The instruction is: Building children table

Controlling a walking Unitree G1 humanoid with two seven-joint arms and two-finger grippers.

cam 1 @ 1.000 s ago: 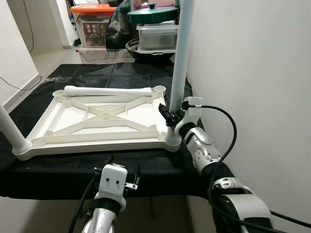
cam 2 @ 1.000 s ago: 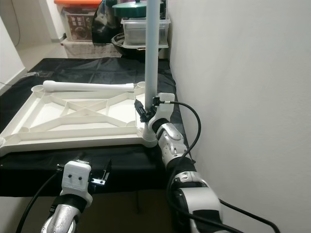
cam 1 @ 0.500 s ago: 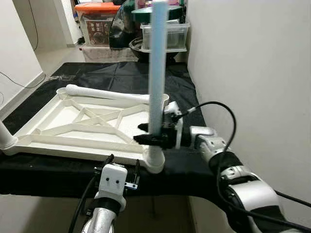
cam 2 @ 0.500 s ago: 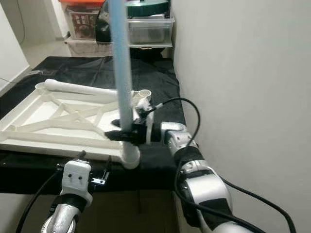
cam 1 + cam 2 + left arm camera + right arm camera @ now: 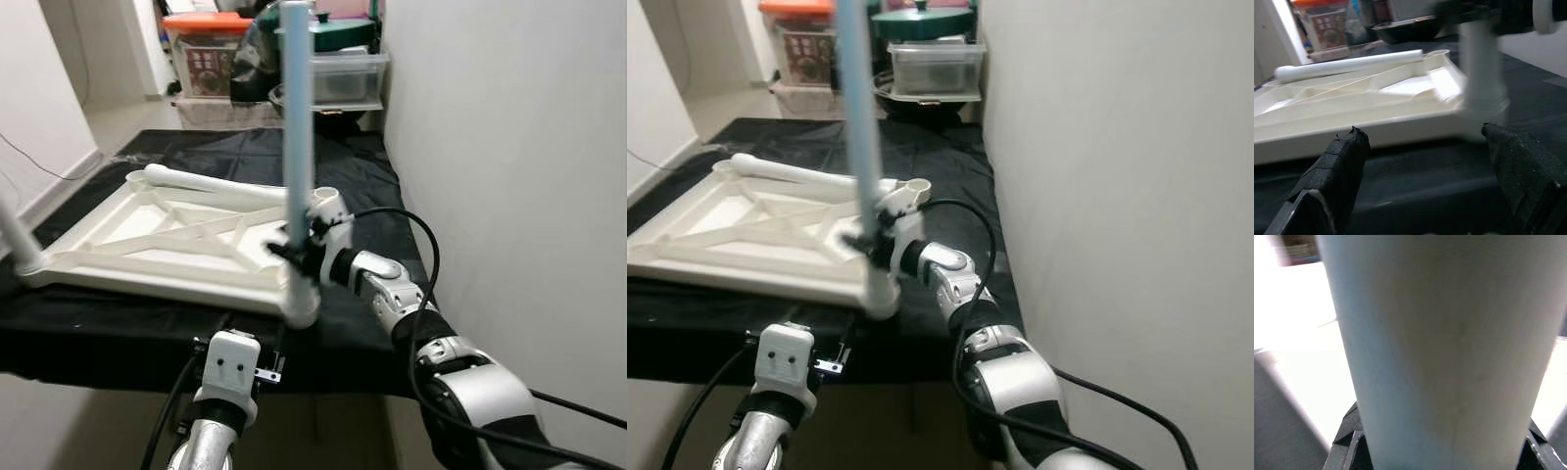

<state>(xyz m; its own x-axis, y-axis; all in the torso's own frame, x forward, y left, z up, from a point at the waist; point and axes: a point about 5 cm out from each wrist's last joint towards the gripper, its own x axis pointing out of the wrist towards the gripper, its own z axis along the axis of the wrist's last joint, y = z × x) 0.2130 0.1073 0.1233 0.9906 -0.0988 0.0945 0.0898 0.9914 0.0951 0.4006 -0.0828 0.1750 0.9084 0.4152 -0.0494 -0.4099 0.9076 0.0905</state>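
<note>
At the near corner: right gripper [image 5: 294,247] clamps the upright leg [image 5: 297,127].
It stands in the upturned tabletop [image 5: 127,245]; left gripper [image 5: 1430,161] hangs spread. Next, probably the loose leg [image 5: 220,183].

A low desk [image 5: 88,338] draped in black cloth [image 5: 245,152] stands against the white wall at 3 o'clock. Directly on the cloth lies an upside-down white plastic tabletop [image 5: 167,240], ribbed side up, covering most of the surface from 9 o'clock toward centre. A loose white leg [image 5: 225,184] rests across its far edge at 12 o'clock. Bare cloth shows along the near edge at 6 o'clock.
</note>
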